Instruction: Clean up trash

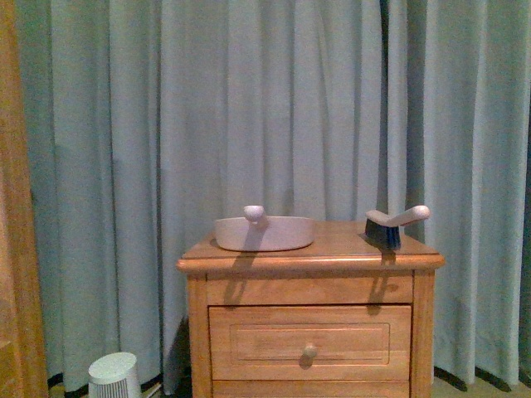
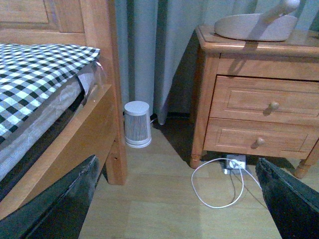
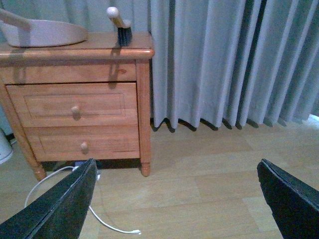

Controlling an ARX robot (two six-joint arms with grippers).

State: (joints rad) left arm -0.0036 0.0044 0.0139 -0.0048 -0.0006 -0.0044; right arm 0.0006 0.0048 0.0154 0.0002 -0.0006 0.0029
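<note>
the trash, a crumpled paper wad by the task's wording, showed in none of the three views, so where it lay could not be told. not on the floor in front of either wrist camera, nor on the visible top of the counter (image 1: pixel 307 264).

the left gripper (image 2: pixel 177 167) was spread wide and empty, low above the floor between the bed (image 2: pixel 99 124) and the counter. the right gripper (image 3: pixel 175 167) was likewise released, holding nothing, facing the counter and the curtain (image 3: pixel 224 64).

on the counter sat a pale dustpan (image 1: pixel 264 234) with a knobbed handle and, well apart from it near the right edge, a dark-bristled brush (image 1: pixel 397 224) with its pale handle angled upward.

judged from the task, such a wad would be very light, soft and easily crushed, neither slippery nor fragile; a gentle pinch across its bulk would do. the brush and dustpan looked stiff and light, best taken by their handles, the brush's raised end being free to reach.
</note>
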